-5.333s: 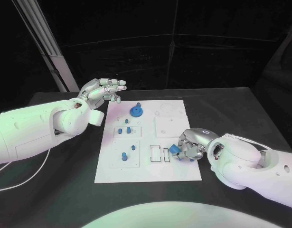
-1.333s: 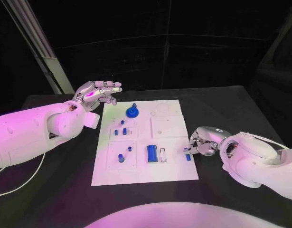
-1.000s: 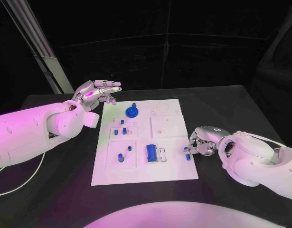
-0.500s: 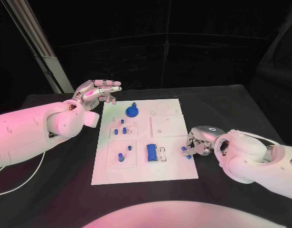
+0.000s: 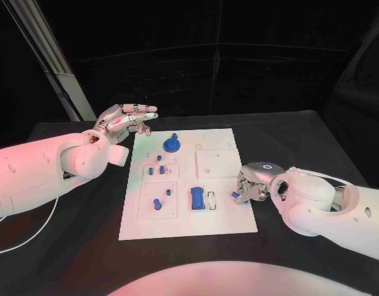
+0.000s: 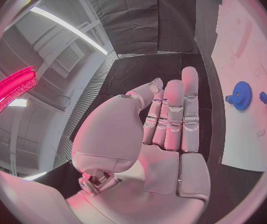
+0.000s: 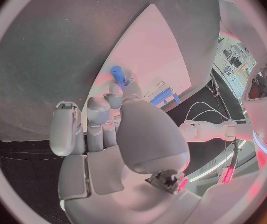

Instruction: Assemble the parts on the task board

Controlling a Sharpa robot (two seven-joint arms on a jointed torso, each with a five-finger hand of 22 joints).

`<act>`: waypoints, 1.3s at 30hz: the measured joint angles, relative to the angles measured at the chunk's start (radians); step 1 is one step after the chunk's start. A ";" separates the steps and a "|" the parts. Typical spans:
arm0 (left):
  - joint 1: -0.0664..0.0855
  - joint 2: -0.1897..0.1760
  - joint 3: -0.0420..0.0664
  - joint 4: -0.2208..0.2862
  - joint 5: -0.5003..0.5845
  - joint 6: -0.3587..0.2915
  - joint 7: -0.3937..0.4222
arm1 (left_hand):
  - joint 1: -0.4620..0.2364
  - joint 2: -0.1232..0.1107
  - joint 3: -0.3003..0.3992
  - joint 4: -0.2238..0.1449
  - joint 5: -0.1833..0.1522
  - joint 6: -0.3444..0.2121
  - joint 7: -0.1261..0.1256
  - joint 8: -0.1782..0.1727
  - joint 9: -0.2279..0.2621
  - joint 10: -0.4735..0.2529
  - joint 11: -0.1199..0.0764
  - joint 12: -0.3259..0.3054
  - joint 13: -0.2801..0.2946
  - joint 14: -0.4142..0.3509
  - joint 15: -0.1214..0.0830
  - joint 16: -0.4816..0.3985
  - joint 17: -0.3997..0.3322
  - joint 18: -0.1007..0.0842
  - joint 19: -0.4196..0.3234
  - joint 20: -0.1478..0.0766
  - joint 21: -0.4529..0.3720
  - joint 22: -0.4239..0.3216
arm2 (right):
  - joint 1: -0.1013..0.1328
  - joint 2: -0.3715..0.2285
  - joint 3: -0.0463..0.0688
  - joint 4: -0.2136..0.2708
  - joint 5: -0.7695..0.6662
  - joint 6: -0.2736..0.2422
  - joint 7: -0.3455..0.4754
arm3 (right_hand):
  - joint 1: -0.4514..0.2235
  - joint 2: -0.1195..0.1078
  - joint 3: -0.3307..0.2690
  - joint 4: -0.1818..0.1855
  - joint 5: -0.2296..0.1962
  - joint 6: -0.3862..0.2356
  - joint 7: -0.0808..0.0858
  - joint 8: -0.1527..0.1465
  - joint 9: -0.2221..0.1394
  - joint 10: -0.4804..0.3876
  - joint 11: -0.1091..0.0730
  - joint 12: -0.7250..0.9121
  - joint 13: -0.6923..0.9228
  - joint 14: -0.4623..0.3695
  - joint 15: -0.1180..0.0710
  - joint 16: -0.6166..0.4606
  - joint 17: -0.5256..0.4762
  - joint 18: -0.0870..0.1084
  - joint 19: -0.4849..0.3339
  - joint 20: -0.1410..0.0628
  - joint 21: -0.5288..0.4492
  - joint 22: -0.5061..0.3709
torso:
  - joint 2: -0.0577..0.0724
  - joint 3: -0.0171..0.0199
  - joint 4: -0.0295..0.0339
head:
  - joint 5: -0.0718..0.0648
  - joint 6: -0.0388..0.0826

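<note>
Since a moment ago the right hand (image 5: 249,185) has edged inward over the task board's (image 5: 220,222) right edge, pinching a small blue part (image 5: 236,195) at its fingertips. The left hand (image 5: 125,119) stays raised beyond the board's far left corner, fingers apart, holding nothing. A blue gear (image 5: 172,145) stands near it.

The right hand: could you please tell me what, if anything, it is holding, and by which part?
The right hand pinches a small blue part at its fingertips, gripping its lower end; the upper end sticks out free.
</note>
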 measured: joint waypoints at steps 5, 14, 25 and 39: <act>0.000 -0.001 0.000 0.000 0.000 0.001 -0.001 | 0.000 0.000 0.000 0.000 0.000 0.000 0.000 0.000 0.000 0.000 0.000 0.000 0.000 0.000 0.000 0.000 0.000 0.000 0.000 0.000 0.000 0.000 | 0.001 0.005 0.001 0.003 -0.021 0.007 0.000 | 0.035 0.007 0.021 -0.021 0.012 -0.016 0.004 -0.018 -0.003 -0.009 0.002 -0.014 -0.008 0.000 0.000 -0.009 -0.009 0.000 -0.004 0.004 -0.004 -0.003 | 0.000 0.0000 0.0000 | 0.000 0.000; 0.000 -0.001 0.000 0.000 0.000 0.003 -0.003 | 0.000 0.000 0.000 0.000 0.000 0.000 0.000 0.000 0.000 0.000 0.000 0.000 0.000 0.000 0.000 0.000 0.000 0.000 0.000 0.000 0.000 0.000 | -0.003 -0.004 -0.002 0.025 -0.004 -0.018 -0.005 | 0.093 0.052 0.116 -0.057 0.079 -0.022 0.005 -0.051 -0.028 -0.022 0.008 -0.020 -0.007 0.000 0.000 0.000 0.015 0.000 -0.004 0.004 -0.005 0.008 | 0.000 0.0012 -0.0007 | 0.000 0.000; -0.002 0.000 0.000 -0.001 0.000 0.004 -0.004 | 0.000 0.000 0.000 0.000 0.000 0.000 0.000 0.000 0.000 0.000 0.000 0.000 0.000 0.000 0.000 0.000 0.000 0.000 0.000 0.000 0.000 0.000 | -0.007 -0.015 -0.005 0.054 0.121 -0.103 -0.014 | 0.064 0.023 0.211 -0.014 0.118 -0.012 0.006 -0.082 -0.042 -0.016 0.002 -0.025 -0.010 0.000 0.000 0.004 0.025 0.000 -0.004 0.004 -0.005 0.014 | 0.000 0.0010 -0.0006 | 0.001 0.000; -0.003 0.000 0.000 0.000 0.000 0.004 -0.004 | 0.000 0.000 0.000 0.000 0.000 0.000 0.000 0.000 0.000 0.000 0.000 0.000 0.000 0.000 0.000 0.000 0.000 0.000 0.000 0.000 0.000 0.000 | -0.007 0.005 -0.005 0.063 0.231 -0.178 -0.019 | -0.044 -0.065 0.334 0.065 0.163 0.031 -0.002 -0.096 -0.055 0.011 0.000 -0.004 0.011 0.000 0.000 0.026 0.055 0.000 0.015 0.000 0.010 0.037 | 0.000 -0.0006 0.0006 | 0.005 -0.003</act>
